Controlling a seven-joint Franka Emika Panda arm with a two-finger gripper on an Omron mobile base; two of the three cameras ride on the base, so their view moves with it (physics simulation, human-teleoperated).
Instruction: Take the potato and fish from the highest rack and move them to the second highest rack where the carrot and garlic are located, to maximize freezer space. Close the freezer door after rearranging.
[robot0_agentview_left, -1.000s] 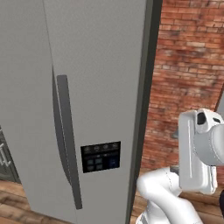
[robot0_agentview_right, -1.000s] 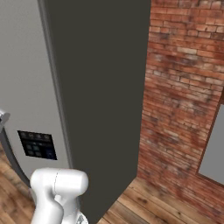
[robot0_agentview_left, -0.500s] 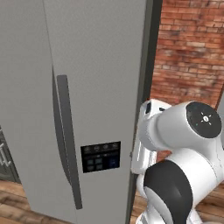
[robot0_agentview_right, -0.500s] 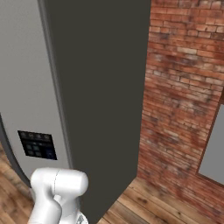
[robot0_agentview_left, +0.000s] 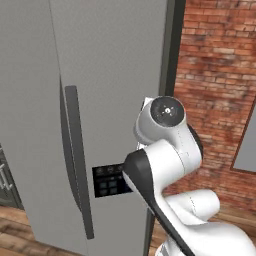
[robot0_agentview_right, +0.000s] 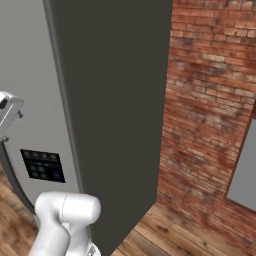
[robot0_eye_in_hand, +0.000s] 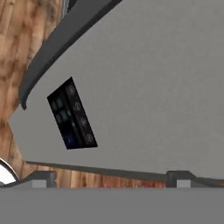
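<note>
I see the freezer door (robot0_agentview_left: 110, 75) shut flat in front of me, so the racks and food are hidden behind it. Its long dark handle (robot0_agentview_left: 79, 165) runs up and down, just beside the small black button panel (robot0_eye_in_hand: 70, 114). My gripper (robot0_eye_in_hand: 109, 178) has its jaws wide apart (nothing between them), pointing at the door. A brick wall (robot0_agentview_right: 210, 100) stands to the right.

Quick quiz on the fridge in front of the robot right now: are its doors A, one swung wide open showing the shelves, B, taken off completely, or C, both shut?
C: the grey door with the long dark handle and the black control panel sits flush beside its twin, and no shelves or food show.
</note>
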